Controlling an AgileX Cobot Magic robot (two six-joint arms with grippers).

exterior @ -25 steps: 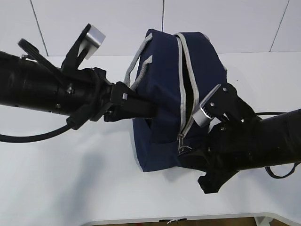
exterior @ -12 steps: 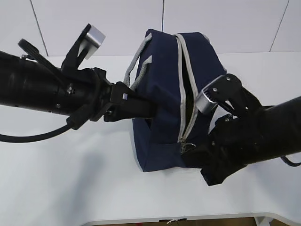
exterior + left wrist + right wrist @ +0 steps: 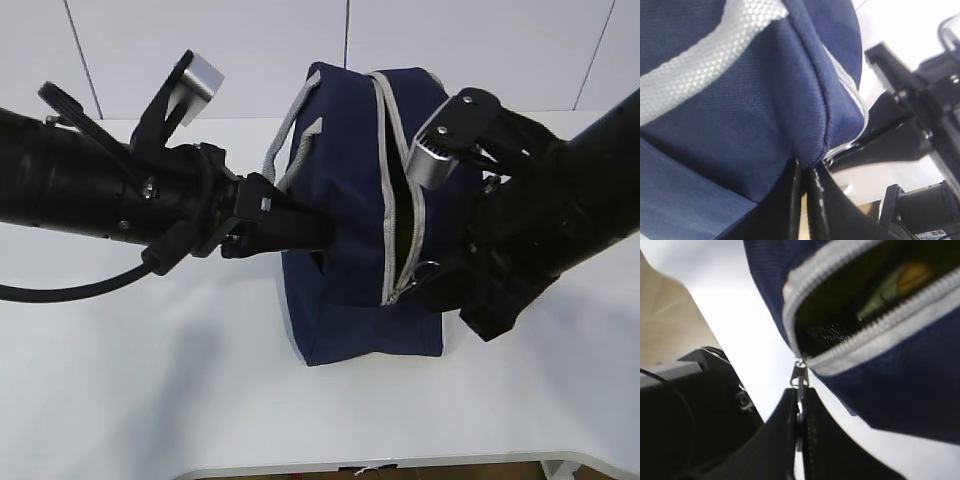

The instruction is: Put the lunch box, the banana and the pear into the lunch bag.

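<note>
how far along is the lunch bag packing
Packing looks done: through the open zipper something yellow and pale green sits inside the lunch bag; the pear can't be made out. In hand: left gripper pinches the bag's fabric, right gripper grips the zipper pull. Left: closing it.

Exterior view: camera set in front of the table (image 3: 150, 400), looking down at a slant toward the rear wall, taking in both arms and the whole lunch bag (image 3: 345, 200). Left wrist view: very close to the bag's navy side panel, facing along the left gripper (image 3: 806, 172). Right wrist view: close to the bag's open zipper (image 3: 875, 335), looking down along the right gripper (image 3: 799, 415); the interior appears blurred. All three share the bag's zipper end.
</note>
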